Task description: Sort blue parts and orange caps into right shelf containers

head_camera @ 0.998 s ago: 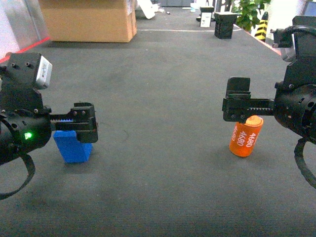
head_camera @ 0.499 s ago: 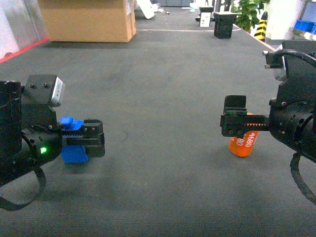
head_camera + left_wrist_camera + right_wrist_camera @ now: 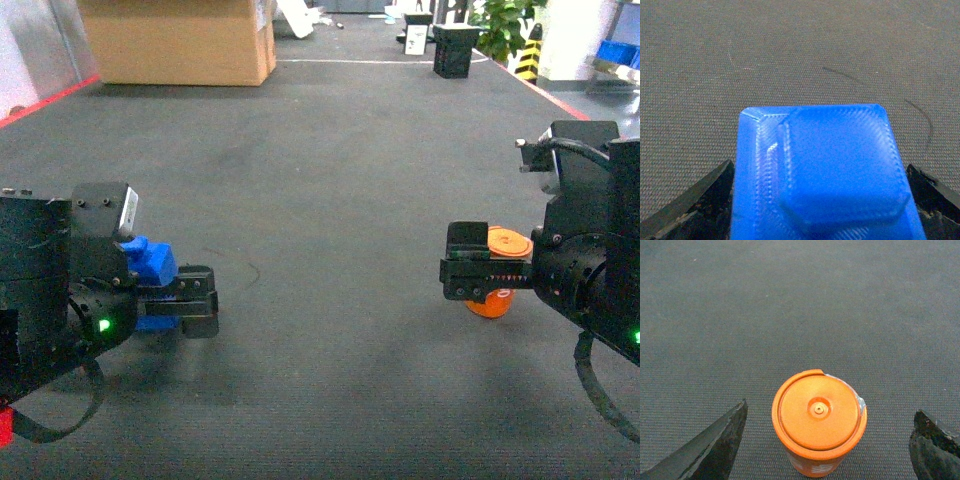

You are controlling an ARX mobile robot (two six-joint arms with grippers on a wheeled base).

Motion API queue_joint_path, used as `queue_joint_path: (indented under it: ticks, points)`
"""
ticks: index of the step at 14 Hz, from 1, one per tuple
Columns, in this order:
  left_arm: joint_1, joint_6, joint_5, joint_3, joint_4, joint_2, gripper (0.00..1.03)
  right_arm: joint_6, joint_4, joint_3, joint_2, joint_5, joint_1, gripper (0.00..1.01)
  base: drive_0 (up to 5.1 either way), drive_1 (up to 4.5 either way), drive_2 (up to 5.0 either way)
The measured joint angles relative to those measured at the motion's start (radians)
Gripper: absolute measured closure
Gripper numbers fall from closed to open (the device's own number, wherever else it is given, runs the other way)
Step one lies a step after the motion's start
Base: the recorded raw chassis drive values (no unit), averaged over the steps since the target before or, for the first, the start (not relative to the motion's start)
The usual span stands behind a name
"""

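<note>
A blue part (image 3: 152, 262), chunky and blocky, stands on the dark floor mat at the left. My left gripper (image 3: 197, 300) is down over it. In the left wrist view the blue part (image 3: 820, 165) fills the space between the two black fingertips (image 3: 715, 192) of my left gripper (image 3: 820, 172), which stands open around it. At the right an orange cap (image 3: 497, 245) stands upright on the mat. My right gripper (image 3: 468, 275) straddles it. The right wrist view shows the orange cap (image 3: 819, 412) midway in my open right gripper (image 3: 830, 415), with clear gaps on both sides.
A cardboard box (image 3: 178, 40) stands at the back left. Black boxes (image 3: 452, 50) and a plant (image 3: 505, 25) are at the back right. A glimpse of blue bin on steel (image 3: 615, 55) shows at the far right edge. A red line (image 3: 50, 100) borders the mat.
Both grippers have come down over their objects: the left around the blue part, the right around the orange cap. Both objects stay where they stood.
</note>
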Motion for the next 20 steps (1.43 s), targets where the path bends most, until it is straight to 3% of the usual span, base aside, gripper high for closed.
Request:
queue_joint_path:
  ticks: [5,10,12,13,15,18,20]
  points:
    - [0.0,-0.004,-0.002,0.008,0.003,0.014,0.05,0.03,-0.011,0.029,0.048,0.003,0.005,0.03,0.0,0.0,0.0]
    - [0.0,-0.023,-0.017,0.019,0.016,0.034,0.05,0.093,-0.04,0.061,0.108,-0.026,-0.003,0.03,0.0,0.0,0.0]
    - [0.0,-0.023,-0.025,0.022,0.011,0.035,0.05,0.098,-0.041,0.074,0.122,-0.023,-0.003,0.03,0.0,0.0,0.0]
    - [0.0,-0.023,-0.027,0.025,0.005,0.035,0.05,0.092,-0.037,0.076,0.127,-0.001,-0.002,0.07,0.0,0.0,0.0]
    - [0.0,-0.023,-0.032,0.03,0.002,0.036,0.05,0.066,-0.035,0.087,0.135,0.019,0.0,0.27,0.0,0.0,0.0]
    - [0.006,-0.023,-0.036,0.032,-0.001,0.042,0.3,0.04,-0.037,0.092,0.14,0.031,0.005,0.54,0.0,0.0,0.0]
    - [0.011,-0.026,-0.038,0.032,0.011,0.043,0.5,0.036,-0.034,0.092,0.14,0.034,0.005,0.57,0.0,0.0,0.0]
